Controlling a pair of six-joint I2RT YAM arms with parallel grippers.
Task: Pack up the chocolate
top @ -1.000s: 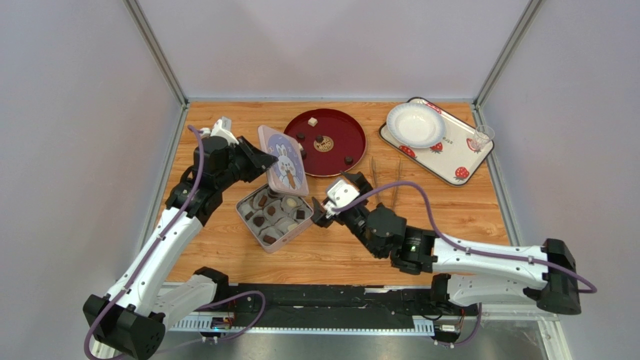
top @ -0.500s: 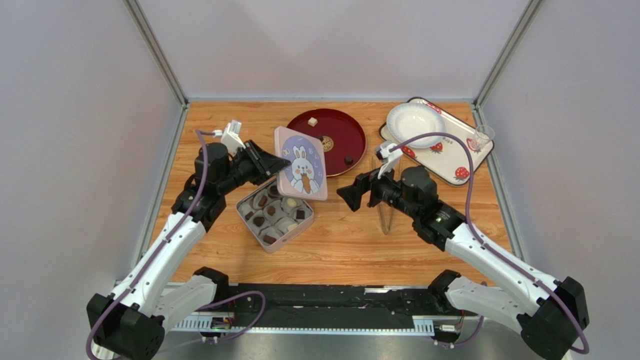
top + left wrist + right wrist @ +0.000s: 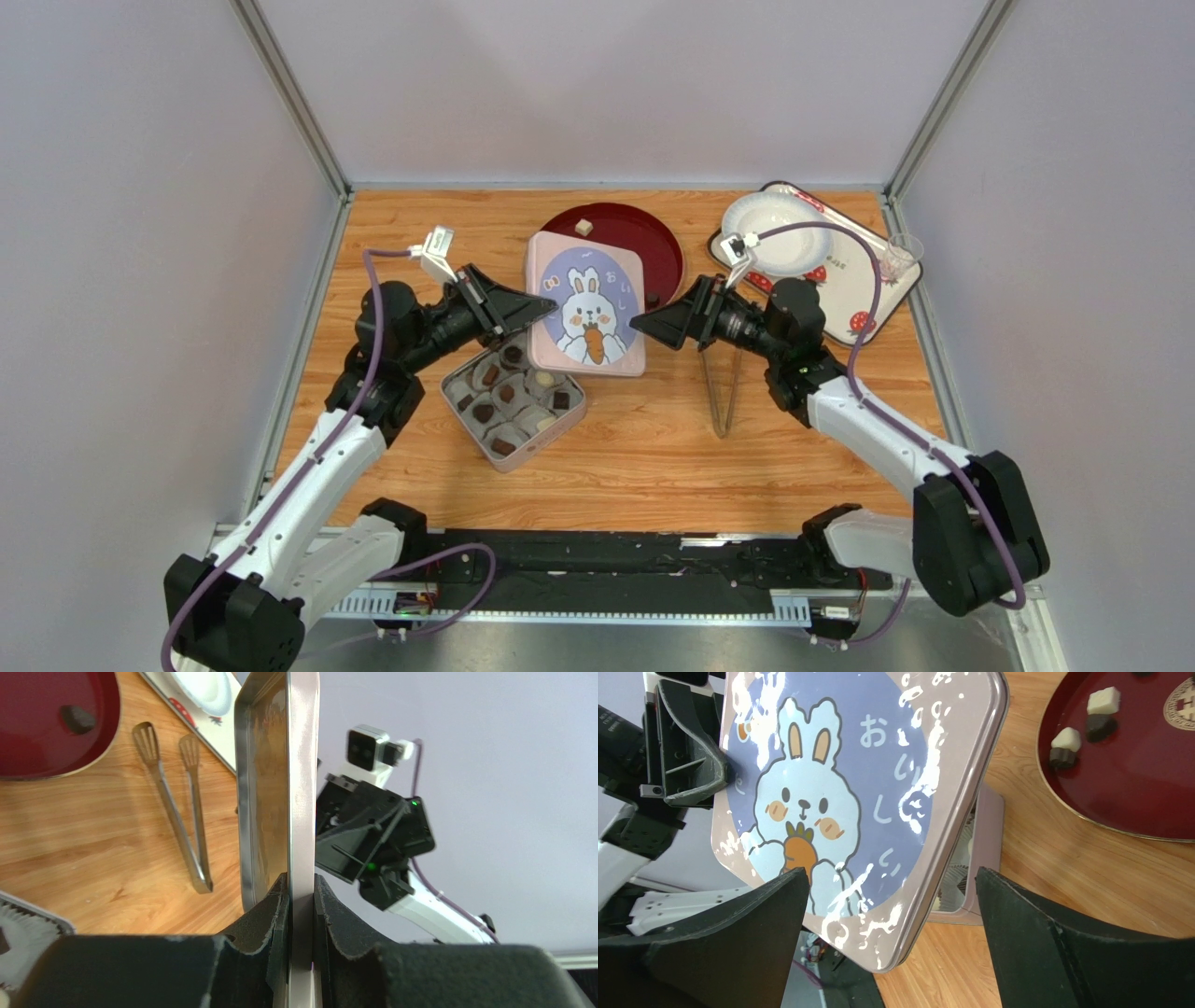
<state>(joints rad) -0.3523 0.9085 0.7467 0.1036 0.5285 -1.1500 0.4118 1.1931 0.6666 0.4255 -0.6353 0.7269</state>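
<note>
Wooden table point(image 3: 645, 462) below, left claw point(image 3: 300, 894) pinches lid point(image 3: 270, 777) seen edge-on; right wrist shows right claw point(image 3: 889, 875) wide, empty.

Light: bright, even; shadows soft.
Glare: white patches across the rabbit lid point(image 3: 864, 812).
Blur: left gripper point(image 3: 300, 885) foreground slightly soft.

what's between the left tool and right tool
The bunny lid, pinched by the left tool; the open right tool faces it. Top view shows this.
</note>
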